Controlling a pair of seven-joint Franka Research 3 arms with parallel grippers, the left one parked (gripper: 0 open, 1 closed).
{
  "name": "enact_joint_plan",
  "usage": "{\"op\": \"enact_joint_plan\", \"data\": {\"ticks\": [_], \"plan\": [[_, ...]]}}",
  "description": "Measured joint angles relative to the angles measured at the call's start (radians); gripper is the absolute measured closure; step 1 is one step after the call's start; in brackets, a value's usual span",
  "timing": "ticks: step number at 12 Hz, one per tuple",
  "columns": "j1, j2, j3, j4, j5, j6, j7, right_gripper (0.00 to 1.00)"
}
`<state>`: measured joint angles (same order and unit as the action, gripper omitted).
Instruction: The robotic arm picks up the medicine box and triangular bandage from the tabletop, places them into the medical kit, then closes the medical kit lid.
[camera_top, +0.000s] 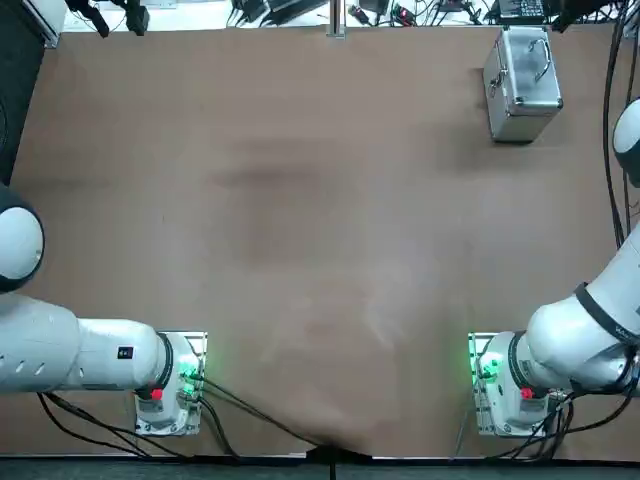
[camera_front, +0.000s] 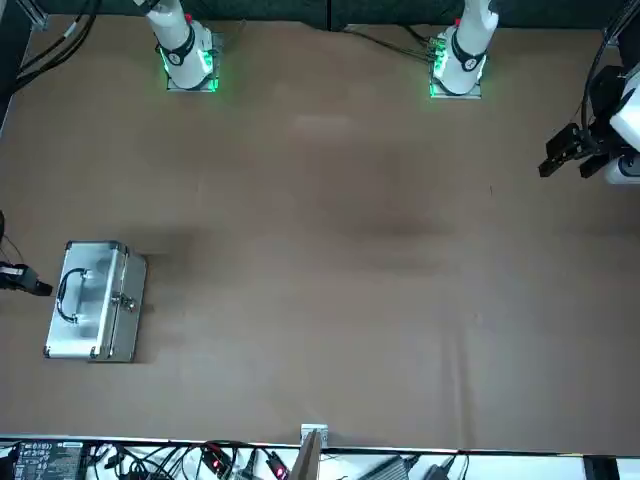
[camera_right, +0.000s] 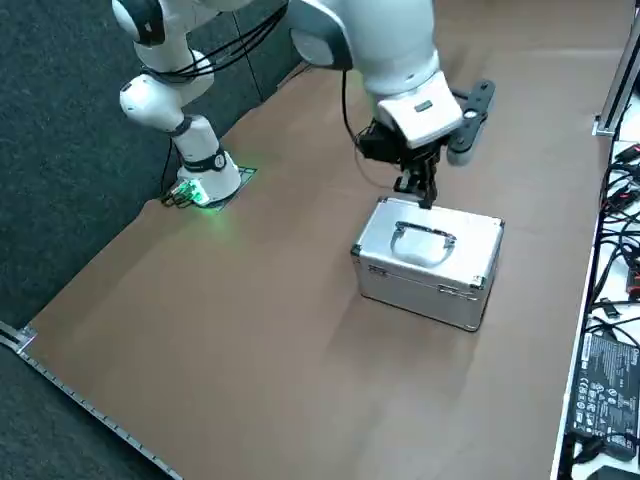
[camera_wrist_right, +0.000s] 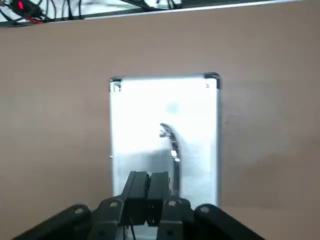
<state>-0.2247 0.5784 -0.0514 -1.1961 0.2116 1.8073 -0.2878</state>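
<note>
Aluminium medical kit (camera_top: 524, 82), upper right of the top view, medical kit lid (camera_right: 428, 238) down; my right gripper (camera_wrist_right: 149, 176), fingers together and empty, appears at its far edge in the right side view. Closing seems complete; next, withdraw clear.

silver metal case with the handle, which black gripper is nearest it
The black two-finger right gripper, shut and hovering close beside the silver metal case. The other, the black left gripper, is far across from it.
</note>
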Motion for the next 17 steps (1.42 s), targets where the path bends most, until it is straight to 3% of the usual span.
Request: {"op": "enact_joint_plan", "data": {"ticks": [8, 11, 12, 17], "plan": [[0.093, -0.057, 0.000, 0.003, -0.055, -0.045, 0.077, 0.96], [0.139, -0.091, 0.000, 0.003, -0.084, -0.093, 0.154, 0.86], [0.157, -0.103, 0.000, 0.003, -0.088, -0.108, 0.181, 0.79], [0.246, -0.169, 0.001, 0.004, -0.095, -0.203, 0.273, 0.23]]}}
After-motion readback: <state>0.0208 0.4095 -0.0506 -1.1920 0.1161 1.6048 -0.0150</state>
